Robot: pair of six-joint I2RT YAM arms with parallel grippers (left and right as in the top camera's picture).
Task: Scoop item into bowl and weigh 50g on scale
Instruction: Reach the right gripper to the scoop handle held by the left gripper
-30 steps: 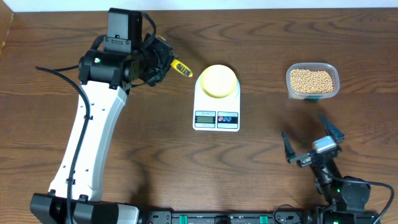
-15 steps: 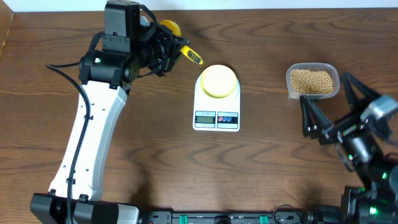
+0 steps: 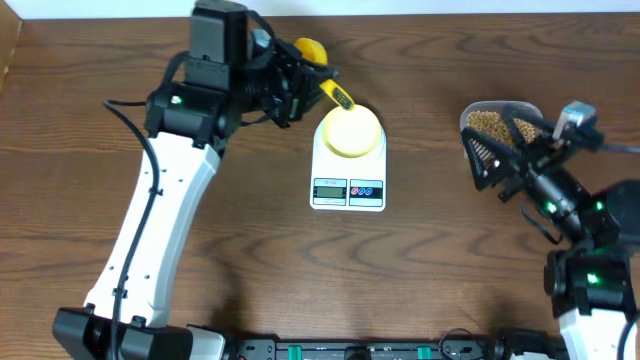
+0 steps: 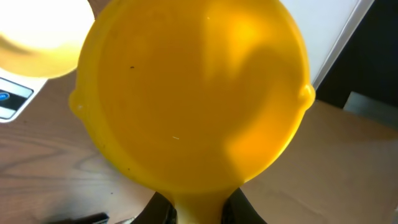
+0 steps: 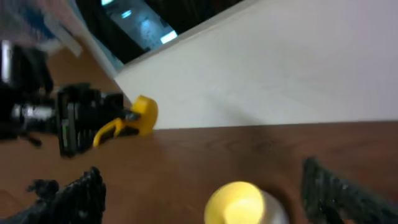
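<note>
White left arm (image 3: pixel 150 210) with black joints and cable; right tool (image 3: pixel 492 137) black, ridged.

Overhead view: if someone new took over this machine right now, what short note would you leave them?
Left gripper: shut on the yellow scoop, near the bowl; no beans show in it.
Right gripper: open, holding nothing, over the clear tub.
Beans: in the tub, none seen elsewhere.
Bowl: on the scale, looks empty.
Done: scoop in hand, bowl on scale.
Left: scoop beans into the bowl until the scale shows the target weight.
</note>
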